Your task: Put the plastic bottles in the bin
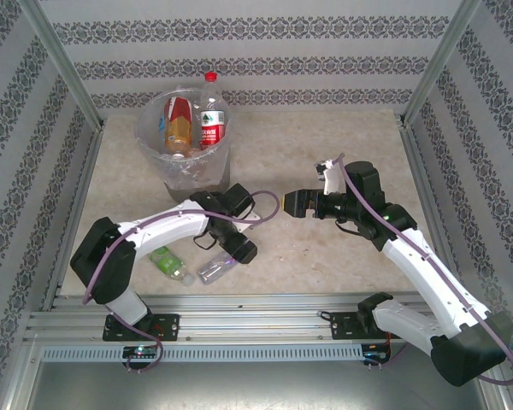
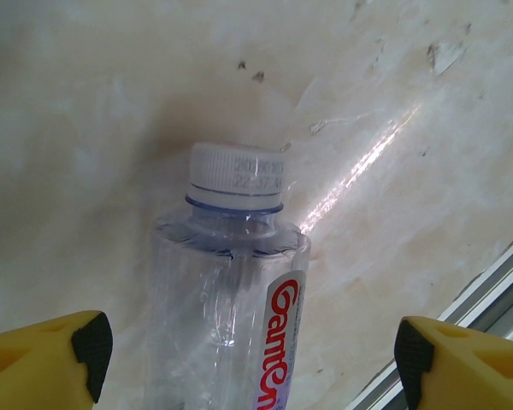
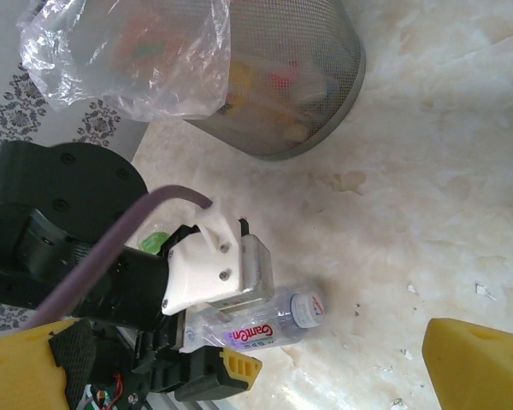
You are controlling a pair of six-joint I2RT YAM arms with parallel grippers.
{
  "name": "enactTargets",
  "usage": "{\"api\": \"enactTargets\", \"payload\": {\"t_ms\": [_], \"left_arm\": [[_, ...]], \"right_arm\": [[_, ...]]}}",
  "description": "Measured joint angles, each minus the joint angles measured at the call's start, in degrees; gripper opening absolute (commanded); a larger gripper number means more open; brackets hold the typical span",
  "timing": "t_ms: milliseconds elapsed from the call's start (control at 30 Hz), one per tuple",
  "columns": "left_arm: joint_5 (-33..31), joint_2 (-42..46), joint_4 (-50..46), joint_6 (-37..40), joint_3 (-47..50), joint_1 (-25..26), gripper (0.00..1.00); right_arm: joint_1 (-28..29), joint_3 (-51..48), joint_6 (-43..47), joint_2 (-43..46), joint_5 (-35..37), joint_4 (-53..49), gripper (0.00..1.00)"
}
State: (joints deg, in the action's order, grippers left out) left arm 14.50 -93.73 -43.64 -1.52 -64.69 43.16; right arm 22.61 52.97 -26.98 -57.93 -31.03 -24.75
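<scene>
Overhead, noted at 11 o'clock on the surface (image 1: 325,145): grey mesh bin (image 1: 188,178) with clear bag liner, holding several bottles, among them a red-capped bottle (image 1: 210,111) upright and rising well above the rim, and an orange-labelled one (image 1: 179,130) beside it. Found at 7 o'clock, near the front rail (image 1: 239,312): two bottles lying flat, green-labelled bottle (image 1: 168,262) at 9 o'clock of clear bottle (image 1: 215,270), just beside it; contact between the two not determinable. Left arm (image 1: 167,224) bent across between bin and loose bottles, passing in front of the bin wall. Left tool (image 2: 248,363) positioned over the clear bottle, jaws apart, one yellow finger (image 2: 43,359) at 9 o'clock and the other at 3 o'clock of the bottle body, gap visible on each side, no contact. White cap (image 2: 236,175) pointing to 12 o'clock in the left wrist view. Right tool (image 1: 292,203) at mid-surface, at 4 o'clock of the bin, jaws wide apart, nothing between them, well apart from every bottle.
</scene>
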Motion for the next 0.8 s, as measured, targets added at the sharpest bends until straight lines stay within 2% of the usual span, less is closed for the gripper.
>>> {"api": "enactTargets", "payload": {"t_ms": [500,600,800], "left_arm": [[-1.38,-6.03,0.11,-0.22,0.61,1.16,0.78],[-1.84,-7.56,0.11,-0.39,0.61,1.25,0.73],[-2.14,-8.07,0.13,-0.76,0.57,1.42,0.54]], "right_arm": [[-0.76,0.0,0.0,-0.72,0.15,-0.31,0.98],[-1.14,0.0,0.0,-0.72,0.15,-0.31,0.98],[-1.51,0.0,0.0,-0.72,0.15,-0.28,0.98]]}}
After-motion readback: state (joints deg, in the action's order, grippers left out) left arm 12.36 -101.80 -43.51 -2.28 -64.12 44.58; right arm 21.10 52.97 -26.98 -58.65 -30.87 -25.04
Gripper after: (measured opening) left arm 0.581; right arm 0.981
